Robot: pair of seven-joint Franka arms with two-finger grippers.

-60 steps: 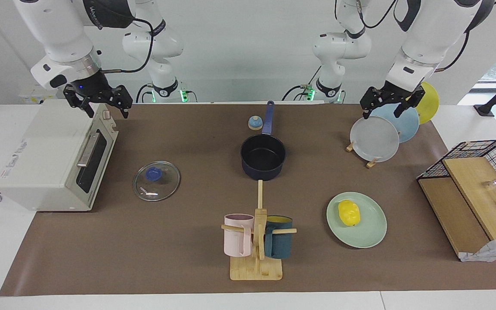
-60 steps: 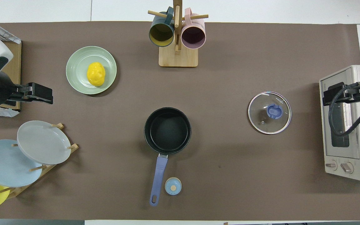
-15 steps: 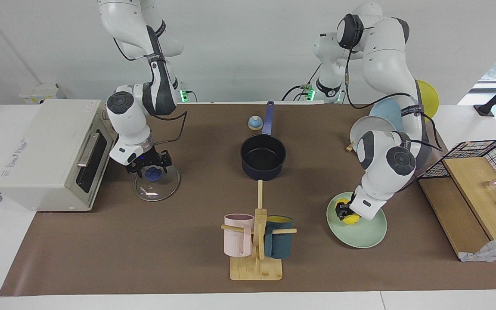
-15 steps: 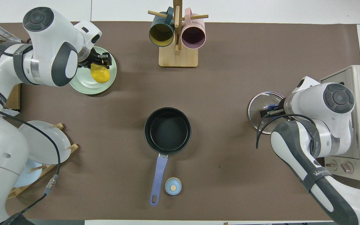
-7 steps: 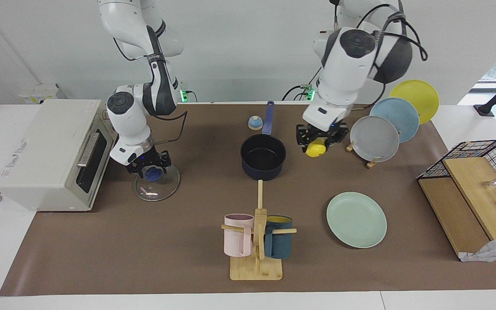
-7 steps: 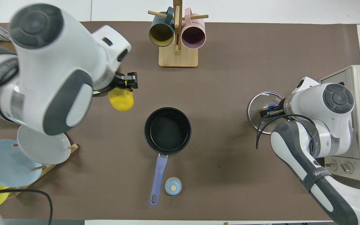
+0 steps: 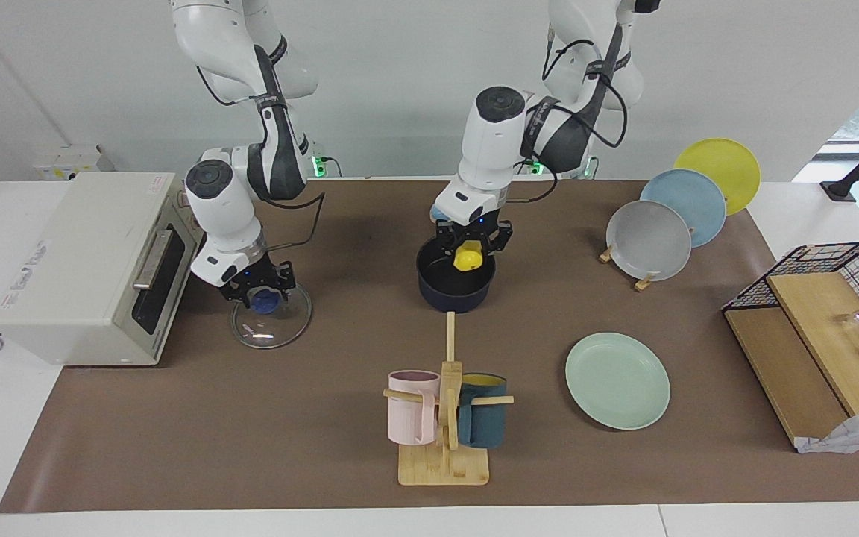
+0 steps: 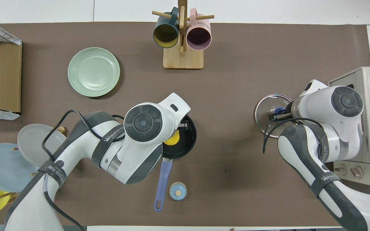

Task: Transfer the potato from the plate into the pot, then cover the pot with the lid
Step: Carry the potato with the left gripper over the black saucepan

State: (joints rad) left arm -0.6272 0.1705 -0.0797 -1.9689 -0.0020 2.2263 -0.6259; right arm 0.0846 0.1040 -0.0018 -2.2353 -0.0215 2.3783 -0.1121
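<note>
My left gripper [image 7: 468, 252] is shut on the yellow potato [image 7: 467, 259] and holds it at the mouth of the dark blue pot [image 7: 455, 297], inside the rim. In the overhead view the left arm covers the upper left part of the pot [image 8: 190, 138], and only part of the potato [image 8: 172, 140] shows. The mint-green plate [image 7: 617, 382] lies bare toward the left arm's end of the table. My right gripper [image 7: 265, 295] is down on the glass lid [image 7: 273, 330], closing on its blue knob. The lid rests flat on the table in front of the toaster oven.
A toaster oven [image 7: 86, 261] stands at the right arm's end. A wooden mug rack [image 7: 444, 418] with two mugs stands farther from the robots than the pot. A rack of upright plates [image 7: 653, 240] and a wire basket [image 7: 839, 268] are at the left arm's end. A small bell [image 8: 178, 191] sits beside the pot's handle.
My left gripper has carried the potato from beside the pot to over it and lowered it into the mouth. The right gripper has come down to the lid's knob.
</note>
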